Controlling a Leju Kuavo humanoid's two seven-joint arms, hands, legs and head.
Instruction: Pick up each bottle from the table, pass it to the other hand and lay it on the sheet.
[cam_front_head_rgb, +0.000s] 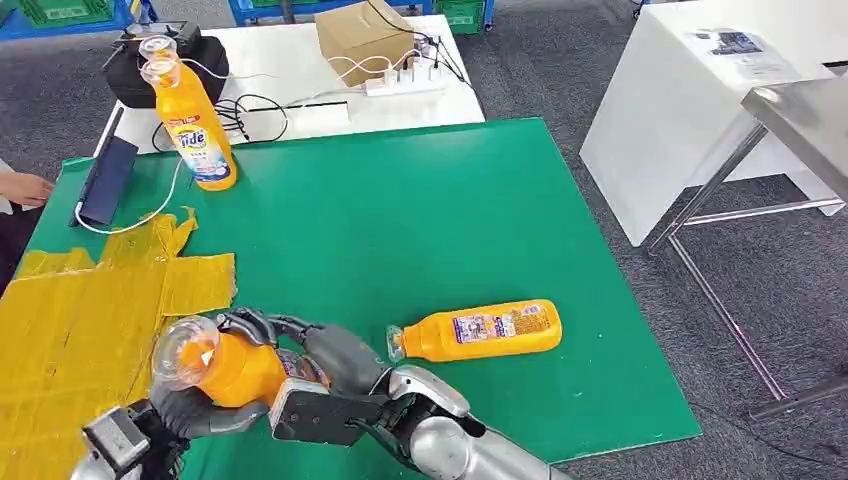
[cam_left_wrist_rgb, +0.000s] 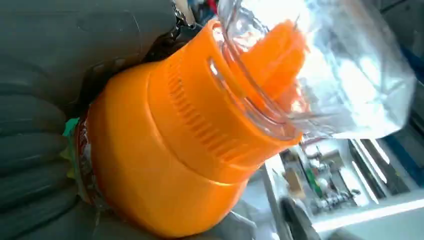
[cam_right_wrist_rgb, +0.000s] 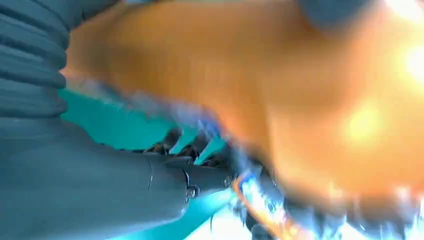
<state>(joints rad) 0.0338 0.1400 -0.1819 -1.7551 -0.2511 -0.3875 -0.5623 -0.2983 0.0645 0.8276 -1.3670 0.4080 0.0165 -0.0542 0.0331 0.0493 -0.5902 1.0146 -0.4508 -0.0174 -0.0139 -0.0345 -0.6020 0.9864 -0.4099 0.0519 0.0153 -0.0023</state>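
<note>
1. Both of my robot hands meet on one orange bottle well above the near edge of the green tabletop. My right robot hand is opening and letting go of the bottle's body, and my left robot hand cups it from below, near the neck.
2. That held bottle is tilted cap end up, its long axis running left to right, with its clear cap pointing left toward the yellow sheet. In my left wrist view the clear cap sits over an orange ribbed collar, and grey fingers press against the bottle's side. My right wrist view is blurred; it shows an orange body close against my right robot hand, and no more can be told from it.
3. A second bottle lies on its side on the green tabletop, just beyond my right arm. Its long axis runs left to right, its cap end to the left, its label facing up.
4. A third bottle stands upright at the far left of the green tabletop, clear cap on top, label toward me.
5. The yellow sheet lies crumpled at the near left of the tabletop; no bottle lies on it.
6. A person's hand rests at the far left edge.
</note>
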